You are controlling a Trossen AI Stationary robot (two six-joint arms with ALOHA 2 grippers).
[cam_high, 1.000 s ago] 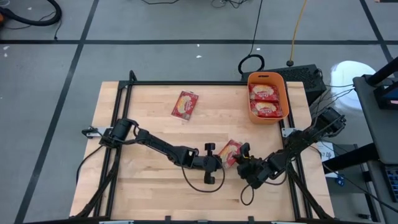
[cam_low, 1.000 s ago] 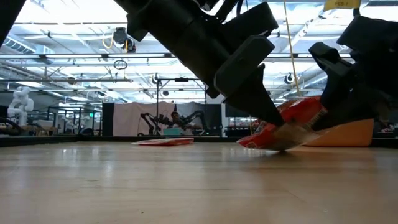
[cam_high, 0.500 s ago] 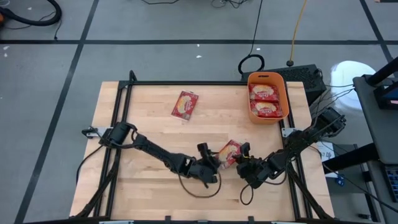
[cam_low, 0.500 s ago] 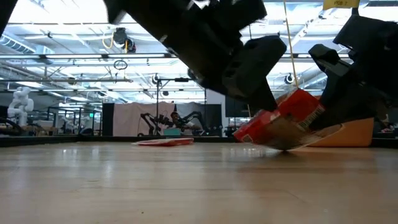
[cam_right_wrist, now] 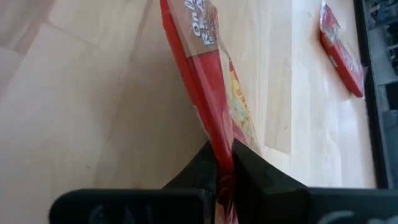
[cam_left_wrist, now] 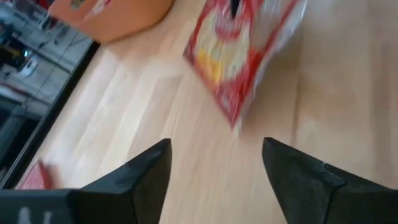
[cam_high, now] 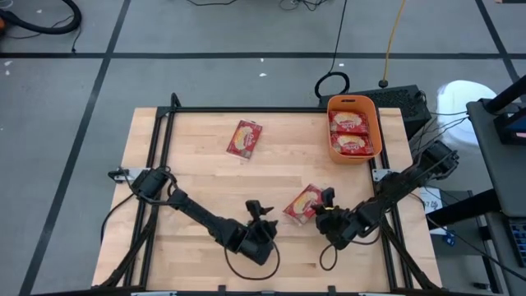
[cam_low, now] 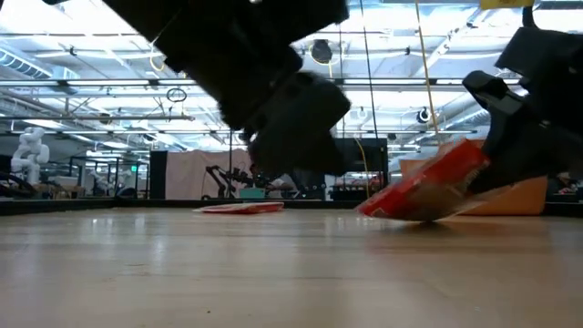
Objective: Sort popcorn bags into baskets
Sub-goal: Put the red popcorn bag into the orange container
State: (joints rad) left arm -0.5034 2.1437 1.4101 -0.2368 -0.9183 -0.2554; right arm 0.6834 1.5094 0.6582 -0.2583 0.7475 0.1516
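Note:
A red popcorn bag (cam_high: 302, 202) sits tilted near the table's front right, and my right gripper (cam_high: 324, 213) is shut on it. My left gripper (cam_high: 260, 208) stands open a little to the bag's left, with nothing between its fingers (cam_left_wrist: 144, 169); its wrist view shows the bag (cam_left_wrist: 239, 53) ahead. A second bag (cam_high: 244, 138) lies flat at the far middle. The orange basket (cam_high: 367, 115) at the far right holds two bags (cam_high: 350, 131). My right gripper pinches the bag's edge (cam_right_wrist: 219, 149) on the side nearest that arm between its two fingers. The fingers slant down from the table's right. The bag stands tilted, its held end raised (cam_low: 465, 155) and its lower edge (cam_low: 401, 215) on the table.
A black frame (cam_high: 246, 109) runs along the table's edges. Bare wood lies between the two loose bags and across the left half. Cables and a dark box (cam_high: 403, 99) sit beyond the far right corner.
My left gripper has opened and let go of the bag, then drawn back toward the table's near left while turning. The bag has stayed in my right gripper's hold, still tilted with its low edge on the table.

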